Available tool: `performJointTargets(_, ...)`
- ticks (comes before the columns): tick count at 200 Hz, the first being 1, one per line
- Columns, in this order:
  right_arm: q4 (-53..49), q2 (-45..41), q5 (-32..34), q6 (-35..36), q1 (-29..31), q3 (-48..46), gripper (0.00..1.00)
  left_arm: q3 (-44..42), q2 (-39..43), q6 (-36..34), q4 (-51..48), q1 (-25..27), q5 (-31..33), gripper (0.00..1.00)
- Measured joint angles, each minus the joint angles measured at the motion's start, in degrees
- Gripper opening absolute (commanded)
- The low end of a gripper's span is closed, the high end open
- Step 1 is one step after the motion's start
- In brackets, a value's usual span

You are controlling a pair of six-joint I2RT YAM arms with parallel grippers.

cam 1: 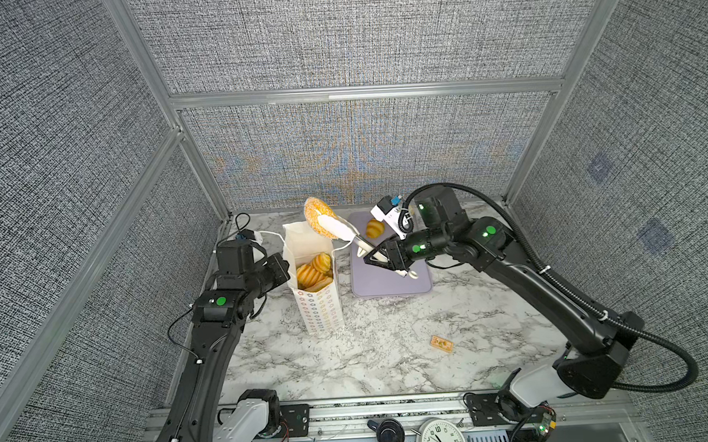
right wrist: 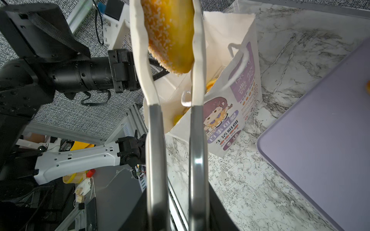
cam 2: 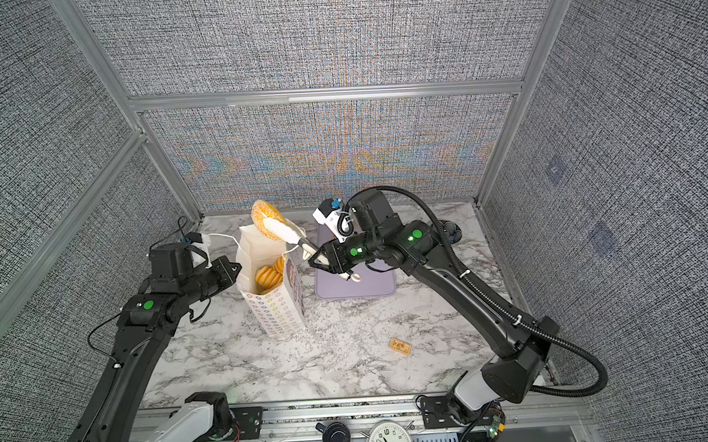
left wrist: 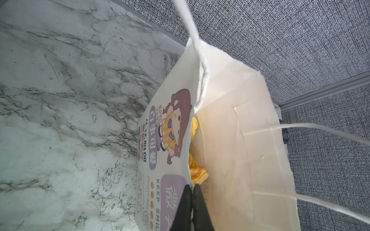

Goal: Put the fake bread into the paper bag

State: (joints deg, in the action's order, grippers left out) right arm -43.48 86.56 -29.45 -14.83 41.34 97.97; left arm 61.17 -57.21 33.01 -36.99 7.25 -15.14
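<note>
**Paper bag** stands upright on the marble table with its mouth open and ridged loaves inside. Bare tabletop lies in front of it, and the lavender tray is just beside it on the right. The left gripper is clenched on the bag's left wall at the rim. The right gripper grasps white-tipped tongs, whose tips clamp the seeded bun in the air above the bag's far rim. A croissant lies on the tray.

Robot lab: aluminium frame, fabric panels
</note>
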Motion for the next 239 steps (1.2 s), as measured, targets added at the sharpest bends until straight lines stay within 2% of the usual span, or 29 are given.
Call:
performJointTargets(129, -8.6, 6.2, 12.9, 6.2, 7.4, 6.8, 0.35, -0.1, 0.1, 0.1, 0.0, 0.0, 0.0, 0.06)
performJointTargets(195, -10.6, 8.0, 16.8, 7.4, 8.9, 8.8, 0.35, -0.2, 0.1, 0.2, 0.1, 0.0, 0.0, 0.05)
performJointTargets(239, -12.8, 9.3, 19.0, 7.5, 9.7, 11.9, 0.40, -0.3, 0.2, 0.2, 0.1, 0.0, 0.0, 0.05)
